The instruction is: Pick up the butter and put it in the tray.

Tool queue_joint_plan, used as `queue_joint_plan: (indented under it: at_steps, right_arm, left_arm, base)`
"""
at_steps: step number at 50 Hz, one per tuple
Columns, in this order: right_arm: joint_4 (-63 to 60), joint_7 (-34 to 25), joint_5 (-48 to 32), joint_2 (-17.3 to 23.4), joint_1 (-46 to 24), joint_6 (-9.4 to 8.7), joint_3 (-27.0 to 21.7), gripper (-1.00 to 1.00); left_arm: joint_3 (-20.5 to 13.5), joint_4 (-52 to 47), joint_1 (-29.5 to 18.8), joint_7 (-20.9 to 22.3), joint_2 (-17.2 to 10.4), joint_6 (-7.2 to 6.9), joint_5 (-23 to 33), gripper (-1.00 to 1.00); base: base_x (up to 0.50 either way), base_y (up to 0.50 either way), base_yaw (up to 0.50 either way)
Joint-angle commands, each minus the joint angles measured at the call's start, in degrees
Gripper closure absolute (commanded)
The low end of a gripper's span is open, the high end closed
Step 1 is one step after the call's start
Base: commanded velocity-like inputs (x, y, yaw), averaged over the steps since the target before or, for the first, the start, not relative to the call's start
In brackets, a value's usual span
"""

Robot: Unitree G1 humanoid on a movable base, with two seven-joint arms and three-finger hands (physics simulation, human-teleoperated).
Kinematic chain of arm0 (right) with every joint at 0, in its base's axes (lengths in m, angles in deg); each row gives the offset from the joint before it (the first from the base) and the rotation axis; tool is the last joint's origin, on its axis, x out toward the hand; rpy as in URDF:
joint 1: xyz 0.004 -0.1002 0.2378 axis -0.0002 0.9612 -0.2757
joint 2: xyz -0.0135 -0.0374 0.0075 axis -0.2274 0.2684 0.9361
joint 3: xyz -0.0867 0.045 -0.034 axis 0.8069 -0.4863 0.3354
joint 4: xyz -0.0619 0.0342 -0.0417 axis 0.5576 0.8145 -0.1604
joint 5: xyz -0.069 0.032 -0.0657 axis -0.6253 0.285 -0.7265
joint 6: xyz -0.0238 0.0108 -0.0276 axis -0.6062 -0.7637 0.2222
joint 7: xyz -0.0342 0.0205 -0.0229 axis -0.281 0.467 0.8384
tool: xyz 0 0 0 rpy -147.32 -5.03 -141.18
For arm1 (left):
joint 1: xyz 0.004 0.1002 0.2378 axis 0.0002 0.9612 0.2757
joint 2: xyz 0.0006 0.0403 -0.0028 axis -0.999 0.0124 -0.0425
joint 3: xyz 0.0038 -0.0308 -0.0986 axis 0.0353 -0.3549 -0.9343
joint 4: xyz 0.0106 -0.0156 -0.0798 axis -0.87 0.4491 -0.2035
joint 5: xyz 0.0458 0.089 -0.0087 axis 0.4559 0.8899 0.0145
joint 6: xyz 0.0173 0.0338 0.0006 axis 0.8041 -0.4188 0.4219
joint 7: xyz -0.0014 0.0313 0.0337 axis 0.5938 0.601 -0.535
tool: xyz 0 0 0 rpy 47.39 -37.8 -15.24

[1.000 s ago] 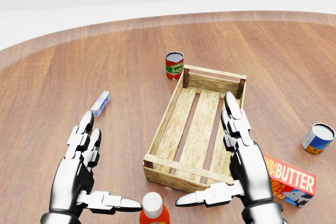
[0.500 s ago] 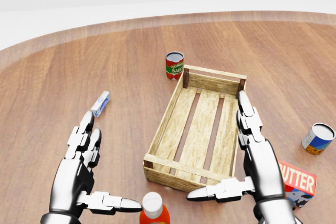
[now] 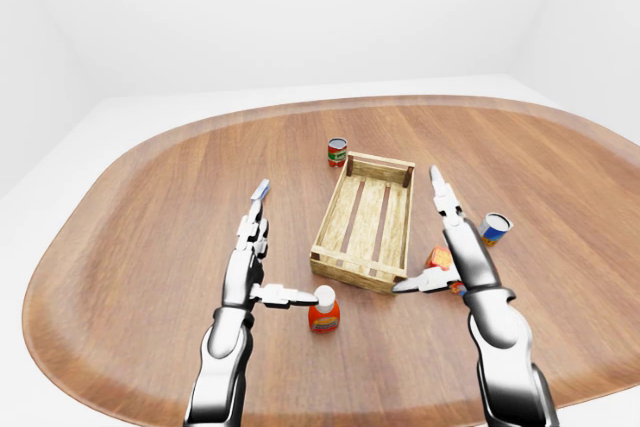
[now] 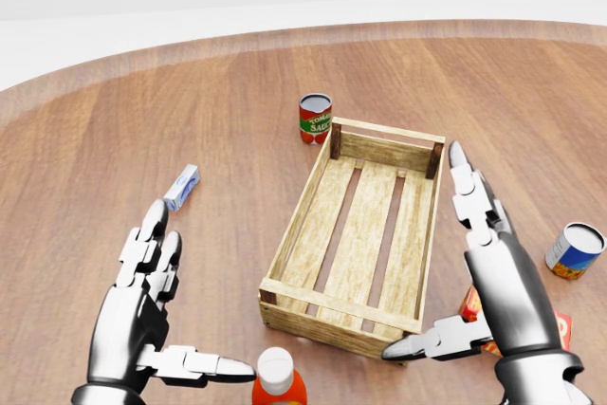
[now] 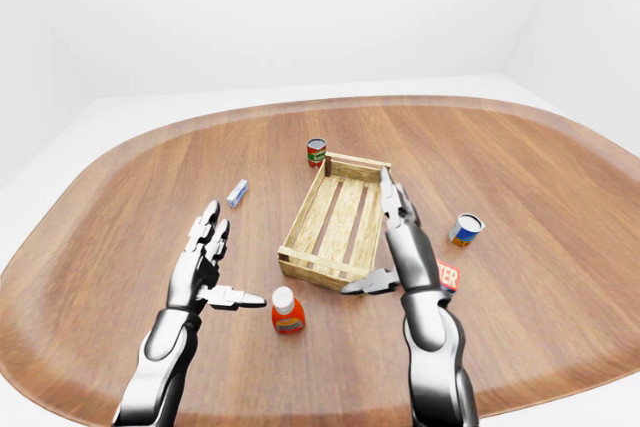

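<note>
Wooden and wide, the rounded surface (image 3: pixel 150 197) carries everything, with one slatted tray (image 4: pixel 356 234) lying empty near its middle. Two metal hands reach in over it. The right hand (image 4: pixel 507 296) hovers just beside the tray's right wall, fingers (image 4: pixel 471 198) stretched straight and thumb held out sideways, gripping nothing. The left hand (image 4: pixel 133 315) is spread the same way on the other side and is also empty.

The butter (image 5: pixel 446 275), one red box, lies flat on the surface right of the tray's near corner, mostly hidden beneath the right hand's palm. From those fingers it sits below and a little to the right, so the right hand is plainly the nearer one. I'd judge it must drop and turn onto the box. Its long axis I cannot tell with so little showing.

Smaller things: two cans, a red-labelled one (image 4: pixel 315 118) above the tray and a blue one (image 4: pixel 574 250) off to the right; one orange bottle (image 4: pixel 276 381) with a white cap; one small blue-and-white packet (image 4: pixel 181 186).
</note>
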Motion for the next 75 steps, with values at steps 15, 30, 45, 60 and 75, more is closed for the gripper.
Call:
queue_joint_plan:
  at_steps: [15,30,45,60,75]
  right_arm:
    - [-1.79,-6.36,-14.94,1.64,-0.05,0.00,-4.31,-1.00]
    - [1.28,-7.84,-19.95,1.66,0.59,0.00,-5.39,-1.00]
    - [4.38,-9.13,-22.21,2.44,-0.47,0.00,-5.11,-1.00]
    - [11.25,-8.10,-21.10,4.18,-2.55,0.00,-6.51,-1.00]
    - [16.92,-7.73,-20.97,6.53,-5.35,0.00,-7.95,-1.00]
  left_arm:
    - [-0.30,-0.32,-0.20,0.01,-0.07,-0.15,-0.20,-1.00]
    - [-0.58,-0.24,-0.39,-0.02,-0.10,-0.20,-0.21,-1.00]
    - [-0.56,-0.05,-0.37,-0.06,-0.07,0.01,-0.28,-1.00]
    - [-0.46,0.14,-0.34,-0.11,-0.06,0.35,-0.05,-1.00]
    - [-0.37,0.81,-0.31,-0.13,-0.03,0.98,0.04,-1.00]
  base:
    - [0.00,0.00,0.00]
    - [0.00,0.00,0.00]
    - [0.00,0.00,0.00]
    - [0.00,0.00,0.00]
    - [0.00,0.00,0.00]
